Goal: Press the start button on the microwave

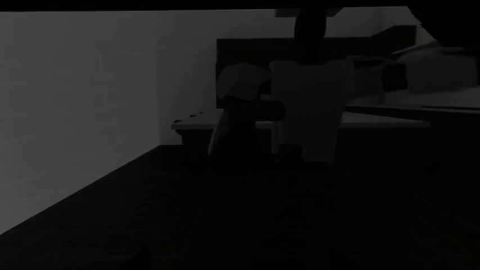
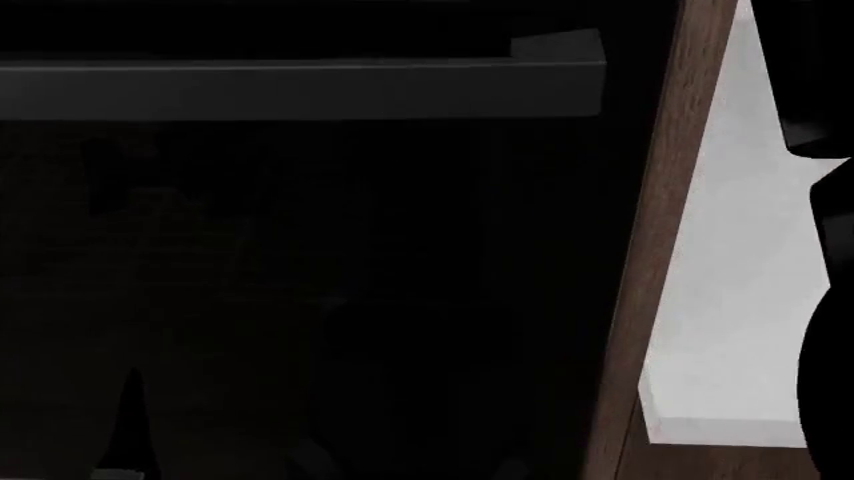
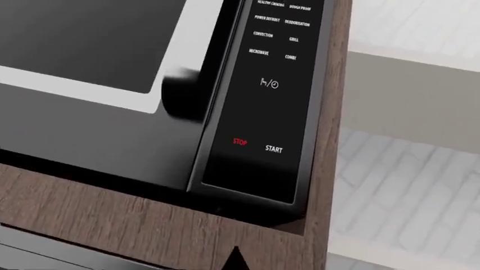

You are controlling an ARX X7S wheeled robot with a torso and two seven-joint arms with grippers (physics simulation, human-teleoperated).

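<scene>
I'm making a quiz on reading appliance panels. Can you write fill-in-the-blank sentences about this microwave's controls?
1. The STOP label is printed in ____.
2. The white label beside STOP reads ____.
3. The microwave sits in a cabinet with a ____ wood finish.

Missing words: red; START; brown

Item 1: wooden cabinet frame [image 3: 112, 219], brown grain. I see it in the right wrist view running under and up the side of the microwave [image 3: 98, 124], which sits set into it, its lower edge directly on the wood. The control panel [image 3: 274, 84] with STOP and START labels stands just beside the frame's upright.

Item 2: same upright [image 2: 661, 230] in my head view, a brown strip beside a black appliance front [image 2: 307, 280] with a grey bar handle [image 2: 294, 88].

Item 3: a dim surface [image 1: 202, 121] in the left wrist view; contents too dark to tell.
</scene>
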